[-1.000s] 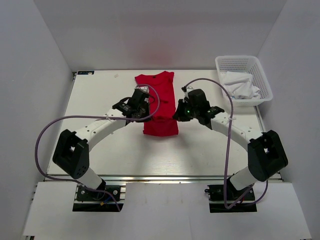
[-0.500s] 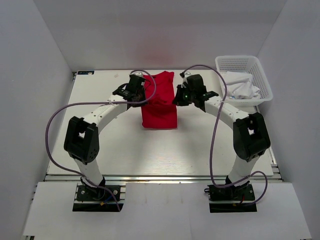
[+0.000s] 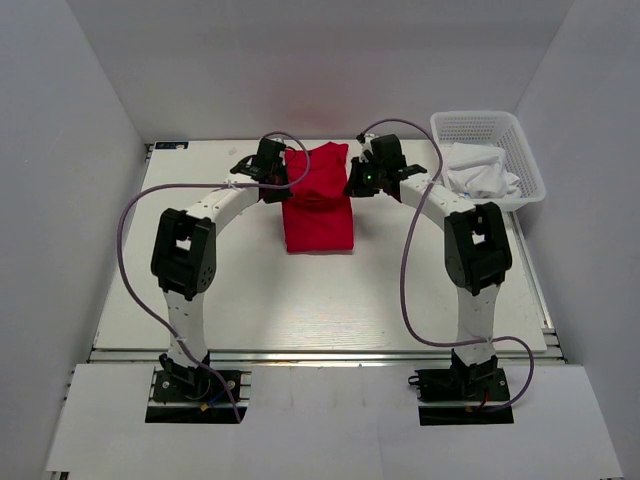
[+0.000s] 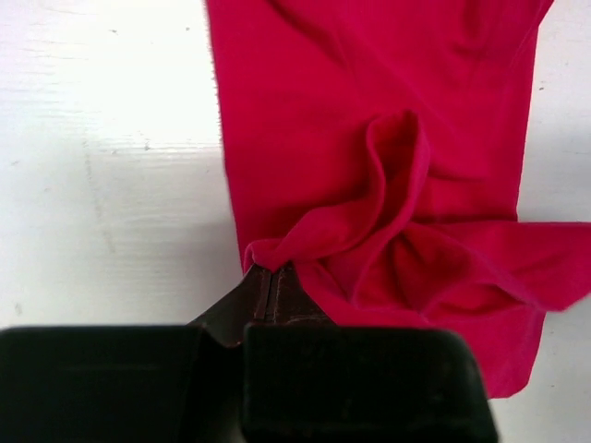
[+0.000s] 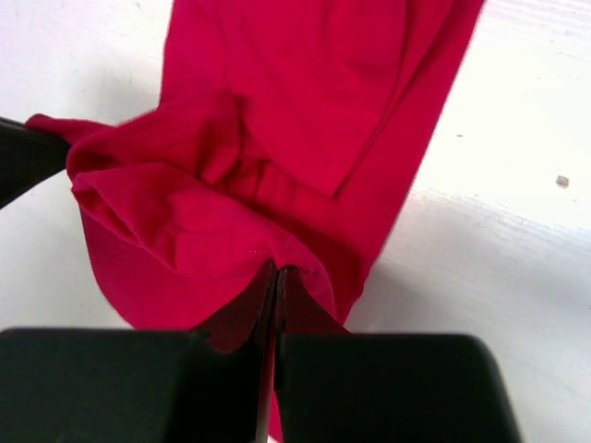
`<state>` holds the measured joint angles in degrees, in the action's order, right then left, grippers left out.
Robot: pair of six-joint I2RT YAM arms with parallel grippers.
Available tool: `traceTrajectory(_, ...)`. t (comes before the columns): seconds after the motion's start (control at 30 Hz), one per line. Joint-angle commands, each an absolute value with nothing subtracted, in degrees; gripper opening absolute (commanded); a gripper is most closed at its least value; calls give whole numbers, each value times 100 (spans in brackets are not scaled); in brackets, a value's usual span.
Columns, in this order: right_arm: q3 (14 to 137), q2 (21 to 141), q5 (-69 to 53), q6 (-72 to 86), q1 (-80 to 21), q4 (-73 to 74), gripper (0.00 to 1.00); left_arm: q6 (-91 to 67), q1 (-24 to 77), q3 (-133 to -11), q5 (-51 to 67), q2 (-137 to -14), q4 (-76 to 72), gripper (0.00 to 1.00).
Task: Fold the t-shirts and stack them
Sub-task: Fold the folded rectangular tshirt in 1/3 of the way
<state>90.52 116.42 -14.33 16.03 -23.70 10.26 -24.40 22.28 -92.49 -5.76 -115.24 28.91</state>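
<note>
The red t-shirt [image 3: 318, 215] lies as a narrow folded strip in the far middle of the table, its near hem lifted and carried over toward its far end. My left gripper [image 3: 288, 172] is shut on the shirt's left corner; in the left wrist view the gripper [image 4: 268, 273] pinches a bunched fold of the t-shirt [image 4: 369, 138]. My right gripper [image 3: 352, 180] is shut on the right corner. In the right wrist view the gripper [image 5: 278, 270] clamps a hemmed edge of the t-shirt [image 5: 305, 92]. Both arms reach far forward.
A white mesh basket [image 3: 472, 116] stands at the back right, just right of my right arm, with crumpled white cloth [image 3: 480, 172] inside. The white table [image 3: 220, 290] ends at walls on the left, right and back.
Both grippers moved away from the bases toward the far edge, dragging the shirt's near hem over the rest. The red shape is now shorter, and both arms are stretched out.
</note>
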Motion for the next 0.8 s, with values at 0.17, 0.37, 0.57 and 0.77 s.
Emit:
traceTrajectory(0.17, 9983, 12462, -1634, 1565, -2224, 1213, 1, -2391, 1996, -10115, -369, -12128, 3023, 24)
traceTrajectory(0.37, 10582, 12578, -1793, 1292, -2171, 1749, 84, -2391, 1863, -10592, -141, -12192, 3366, 99)
traceTrajectory(0.57, 9093, 11567, -2073, 1152, -2302, 1258, 90, -2452, 1863, -8782, 0, -10742, 2602, 99)
traceTrajectory(0.77, 8691, 11293, -2889, 819, -2732, 984, 90, -2637, 1863, -6886, -281, -9259, 2654, 99)
